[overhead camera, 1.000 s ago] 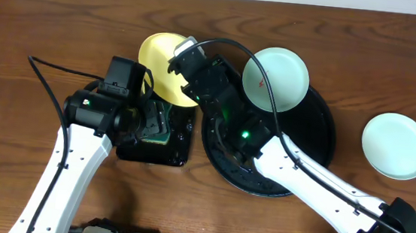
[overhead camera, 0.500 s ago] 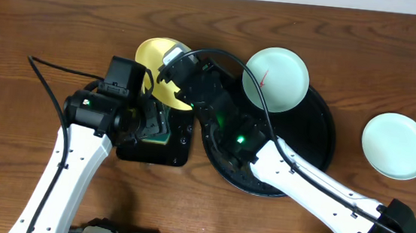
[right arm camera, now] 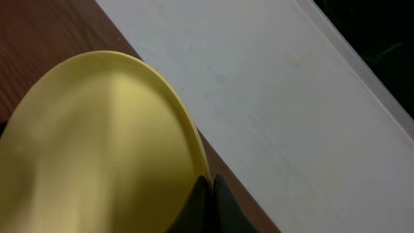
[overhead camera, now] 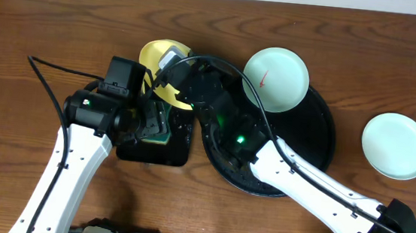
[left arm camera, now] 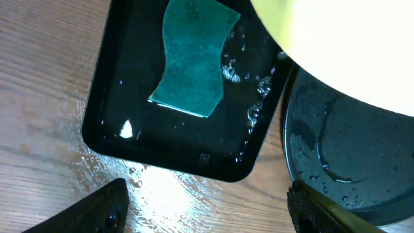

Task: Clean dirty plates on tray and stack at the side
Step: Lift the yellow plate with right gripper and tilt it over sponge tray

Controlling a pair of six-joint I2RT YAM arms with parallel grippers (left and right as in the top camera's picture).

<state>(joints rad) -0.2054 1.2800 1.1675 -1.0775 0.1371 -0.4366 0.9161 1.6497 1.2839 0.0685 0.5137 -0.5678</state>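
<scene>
My right gripper [right arm camera: 210, 194] is shut on the rim of the pale yellow plate [right arm camera: 97, 149]. It holds the plate [overhead camera: 154, 63] tilted in the air over the far end of the small rectangular tray [overhead camera: 178, 156]. A pale mint plate [overhead camera: 275, 79] with a red streak rests on the far rim of the round black tray [overhead camera: 319, 141]. Off to the right, a light blue plate [overhead camera: 396, 146] lies on the table. My left gripper [left arm camera: 207, 213] hangs open above the near edge of the rectangular tray [left arm camera: 103, 110], with nothing between its fingers.
A green sponge [left arm camera: 194, 61] lies in the wet rectangular tray, and water drops cover the round tray [left arm camera: 349, 155]. The right arm crosses over the round tray. A white wall runs along the table's far edge.
The right gripper has carried the yellow plate slightly left and tipped it more on edge. The left arm has not moved.
</scene>
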